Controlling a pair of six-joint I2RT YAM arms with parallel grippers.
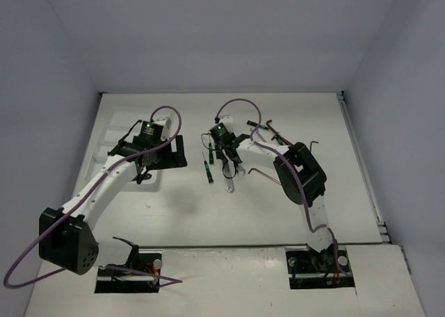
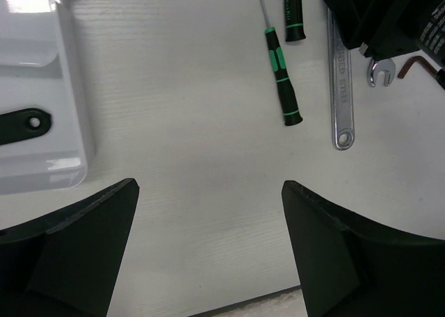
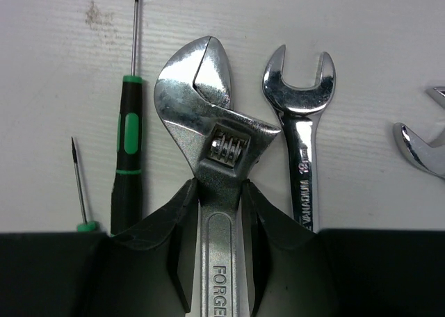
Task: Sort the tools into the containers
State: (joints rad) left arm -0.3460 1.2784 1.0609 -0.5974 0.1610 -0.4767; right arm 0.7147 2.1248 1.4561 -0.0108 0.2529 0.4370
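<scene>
the right gripper (image 3: pixel 219 188) is clenched on one silver adjustable wrench (image 3: pixel 208 108), which lies flat near the middle of the surface (image 3: pixel 361 25). on one side lie two more silver ones: an open wrench (image 3: pixel 300 143) just beside it and a third wrench (image 3: pixel 424 147) half out of view. on the other side lie two green-black screwdrivers (image 3: pixel 127 157). the left gripper (image 2: pixel 208 192) is released and holds nothing. near the left edge, the white tray (image 2: pixel 69 87) holds one black handle (image 2: pixel 21 124). several hex keys show.

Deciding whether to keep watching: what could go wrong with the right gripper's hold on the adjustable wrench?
The right gripper pinches the adjustable wrench just below its head, so it may pivot or slip. The open-end wrench and green-black screwdriver lie close beside it and could get nudged.
</scene>
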